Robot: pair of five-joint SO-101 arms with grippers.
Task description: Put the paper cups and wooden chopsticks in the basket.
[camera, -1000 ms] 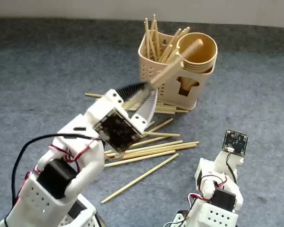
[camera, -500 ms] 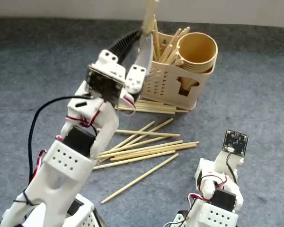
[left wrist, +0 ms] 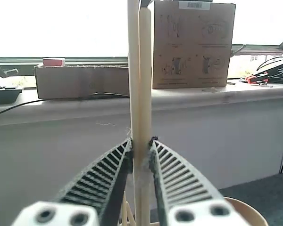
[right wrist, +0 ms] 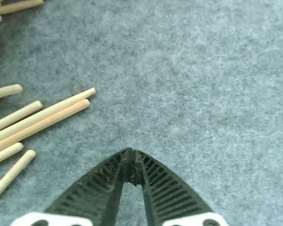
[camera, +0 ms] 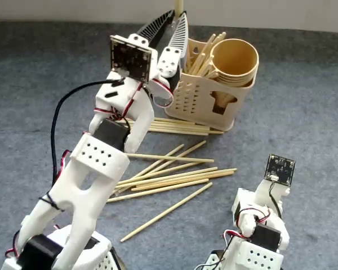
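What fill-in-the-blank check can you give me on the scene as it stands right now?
The left gripper grips chopsticks that stand ____.
The paper cups are stacked ____ the basket.
The right gripper is shut and holds ____.
Missing words: upright; inside; nothing.

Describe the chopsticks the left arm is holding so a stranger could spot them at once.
Find the cream basket at the back of the grey mat, then the left gripper raised beside its rim. The two chopsticks pinched there stand upright in the air, while the others lie flat on the mat or lean inside the basket.
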